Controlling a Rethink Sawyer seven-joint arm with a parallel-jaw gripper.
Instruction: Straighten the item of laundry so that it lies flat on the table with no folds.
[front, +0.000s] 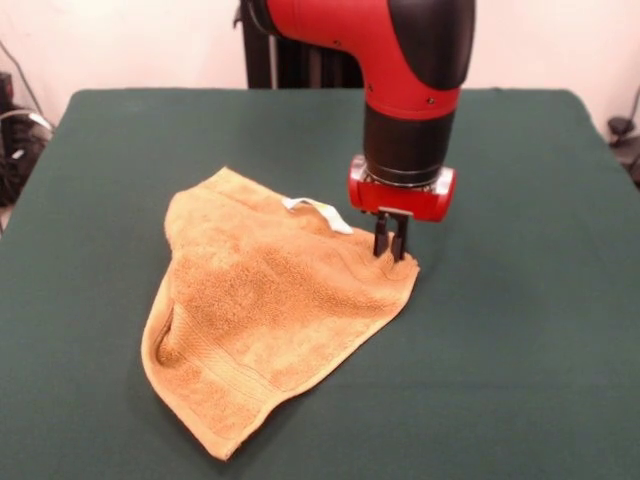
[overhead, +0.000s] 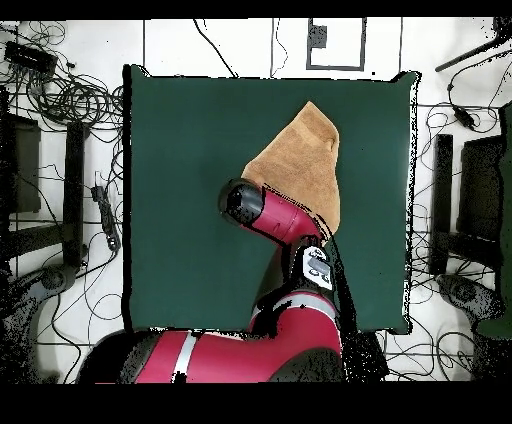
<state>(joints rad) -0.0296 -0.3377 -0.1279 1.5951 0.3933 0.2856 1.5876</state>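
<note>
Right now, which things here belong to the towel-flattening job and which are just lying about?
Job:
golden-orange terry towel, rumpled
dark green felt-covered table
end effector, at the towel's corner

Lying about:
tangled black cables on the floor

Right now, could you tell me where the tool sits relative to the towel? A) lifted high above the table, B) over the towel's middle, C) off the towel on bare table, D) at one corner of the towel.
D: in the front view the tool comes down on one corner of the towel, which lies rumpled on the table.
</note>
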